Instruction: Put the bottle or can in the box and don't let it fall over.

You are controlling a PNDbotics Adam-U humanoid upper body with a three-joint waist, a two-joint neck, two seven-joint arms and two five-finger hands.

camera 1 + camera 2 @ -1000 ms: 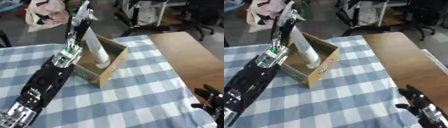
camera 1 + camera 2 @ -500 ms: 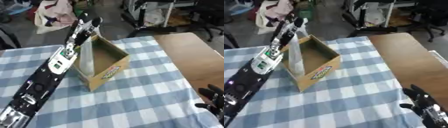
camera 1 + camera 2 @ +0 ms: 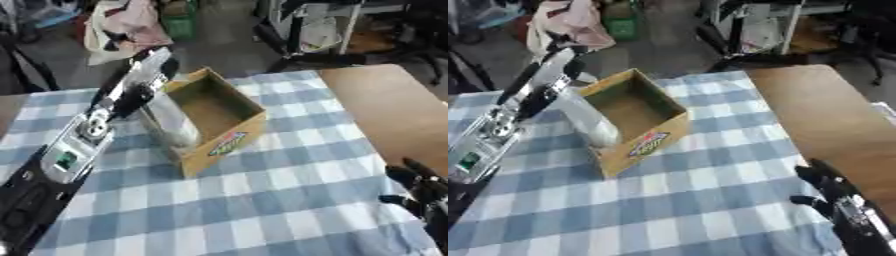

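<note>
The tabletop (image 3: 262,210) is covered with a blue-and-white checked cloth. An open cardboard box (image 3: 229,131) stands on the cloth, turned at an angle, with a coloured label on its near side wall. The box interior shows bare brown cardboard; a pale object can be seen inside it.

A pale, blurred cylindrical object, the bottle or can (image 3: 171,122), shows against the box's left inner wall, leaning with its top towards the left arm. Whether it touches the wall cannot be told, and its lower end is unclear. Its lower part lies inside the box.

The left arm enters from the lower left and runs diagonally up to the box's left corner. The left hand (image 3: 144,82) sits at the upper end of the bottle or can, just beside the box's far-left edge. The view is too blurred to show how its fingers are set, or whether they have hold of the object.

The right hand (image 3: 833,192) rests near the lower right corner, fingers spread and pointing left, holding nothing, well apart from the box.

To the right of the cloth lies a bare brown wooden surface (image 3: 394,110). Beyond the far edge are a heap of fabric (image 3: 127,25), a green crate (image 3: 179,25) and chair bases on the floor.
</note>
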